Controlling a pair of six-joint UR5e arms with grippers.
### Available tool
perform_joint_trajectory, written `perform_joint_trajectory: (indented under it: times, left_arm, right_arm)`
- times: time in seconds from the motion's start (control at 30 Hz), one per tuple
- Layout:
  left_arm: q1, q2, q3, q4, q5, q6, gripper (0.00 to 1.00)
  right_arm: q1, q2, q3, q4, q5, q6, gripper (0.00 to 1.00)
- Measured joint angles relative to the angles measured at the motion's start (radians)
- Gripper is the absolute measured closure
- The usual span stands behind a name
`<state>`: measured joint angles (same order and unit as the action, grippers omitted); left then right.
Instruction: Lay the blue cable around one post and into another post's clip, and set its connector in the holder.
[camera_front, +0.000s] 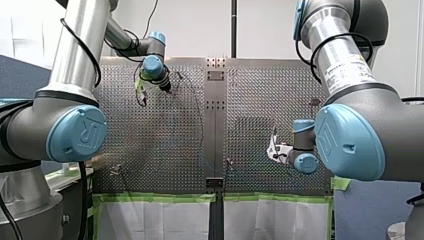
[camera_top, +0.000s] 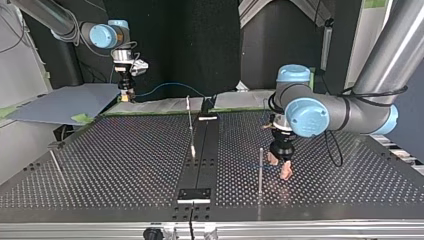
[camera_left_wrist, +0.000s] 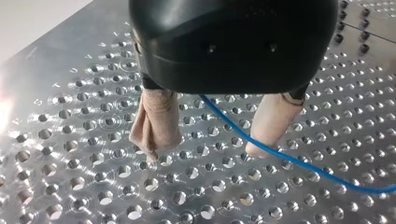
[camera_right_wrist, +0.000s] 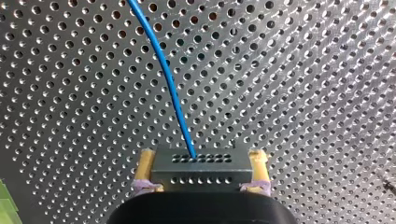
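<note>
Perforated metal table is showing in every view, with a dark centre strip running down its middle. You are seeing the blue cable leaving the grey connector and curving away ahead of my right gripper. That gripper is clamping the connector between its yellow pads, one on each side of the block. In the top view, my right gripper is hanging well to the left of the centre strip, near the table's far edge, and the cable is arcing from it towards the strip's far end.

On the other side of the strip, my left gripper is standing wide, its beige-padded fingers pointing down close to the table. The cable is passing through the gap between them, nearer one finger than the other, crossing that fingertip and trailing off sideways over the holes; you cannot tell whether it is touching the finger. An upright post is standing just beside this gripper, between it and the centre strip.
</note>
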<state>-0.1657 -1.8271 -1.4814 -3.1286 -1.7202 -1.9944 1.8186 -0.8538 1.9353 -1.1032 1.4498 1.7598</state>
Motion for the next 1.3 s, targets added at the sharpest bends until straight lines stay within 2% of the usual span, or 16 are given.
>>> perform_joint_trajectory:
  times: [0.5, 0.97, 1.3]
  left_arm:
    - [0.006, 0.000, 0.000, -0.004, 0.005, -0.163, 0.00]
    - [0.002, 0.003, -0.003, -0.081, 0.017, -0.298, 0.00]
    - [0.016, 0.031, -0.081, -0.026, 0.056, -0.404, 0.00]
  right_arm:
    - [0.000, 0.001, 0.000, -0.001, 0.001, 0.004, 1.00]
    - [0.002, 0.001, -0.001, 0.000, 0.000, 0.005, 1.00]
    - [0.004, 0.001, -0.001, 0.002, 0.000, 0.004, 1.00]
